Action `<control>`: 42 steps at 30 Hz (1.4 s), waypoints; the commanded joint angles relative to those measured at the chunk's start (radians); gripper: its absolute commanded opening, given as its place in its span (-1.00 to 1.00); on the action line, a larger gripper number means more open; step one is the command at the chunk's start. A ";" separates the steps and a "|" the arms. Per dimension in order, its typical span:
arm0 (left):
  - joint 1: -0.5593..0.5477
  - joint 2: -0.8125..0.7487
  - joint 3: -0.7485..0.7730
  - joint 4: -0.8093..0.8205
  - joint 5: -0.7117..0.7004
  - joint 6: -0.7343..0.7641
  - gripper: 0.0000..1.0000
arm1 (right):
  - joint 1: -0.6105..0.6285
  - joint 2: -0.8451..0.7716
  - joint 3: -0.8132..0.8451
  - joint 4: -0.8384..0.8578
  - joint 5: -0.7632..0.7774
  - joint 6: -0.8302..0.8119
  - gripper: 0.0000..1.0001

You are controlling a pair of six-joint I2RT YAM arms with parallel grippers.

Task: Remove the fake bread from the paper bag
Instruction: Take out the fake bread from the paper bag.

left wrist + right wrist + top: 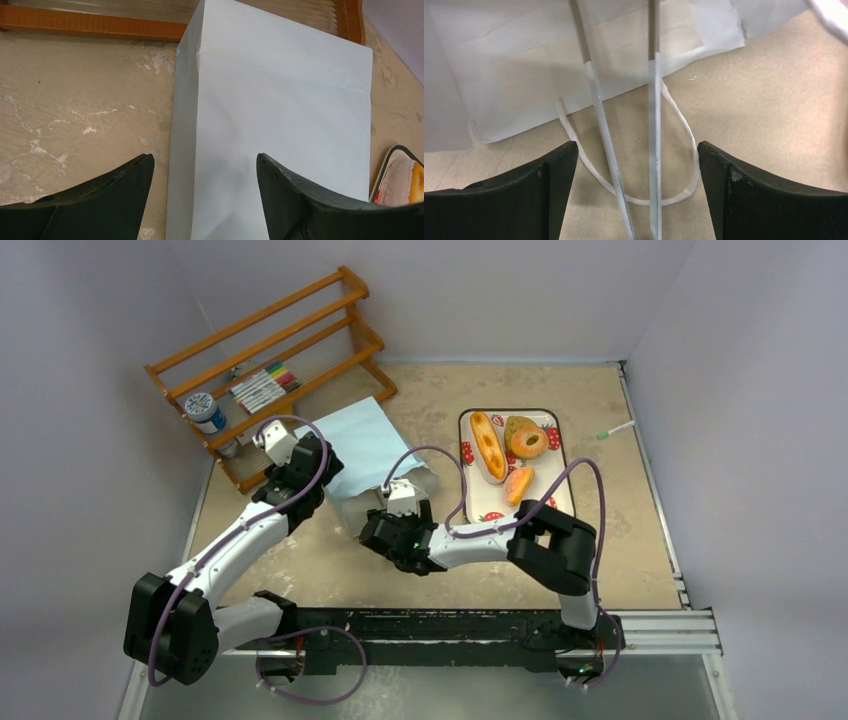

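Note:
The light blue paper bag [365,445] lies flat on the table, its mouth toward the right arm. My left gripper [290,455] hovers open over the bag's left edge [270,125], its fingers astride that edge. My right gripper [400,502] stands open at the bag's mouth [574,55], where the white inside shows. One string handle [674,192] loops on the table, and two white strands run straight between the fingers [549,170]. On the tray lie pieces of fake bread: a long loaf [488,445], a donut [527,440] and a croissant-like piece [518,483].
The white strawberry-print tray [487,508] sits right of the bag, its corner showing in the left wrist view [392,172]. A wooden rack [280,350] with markers stands at the back left, a jar [204,412] on it. A green-tipped pen [617,430] lies far right.

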 commanded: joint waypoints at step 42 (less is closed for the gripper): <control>0.010 -0.051 -0.002 0.004 -0.018 -0.006 0.49 | 0.043 -0.001 -0.001 0.045 0.174 -0.007 0.42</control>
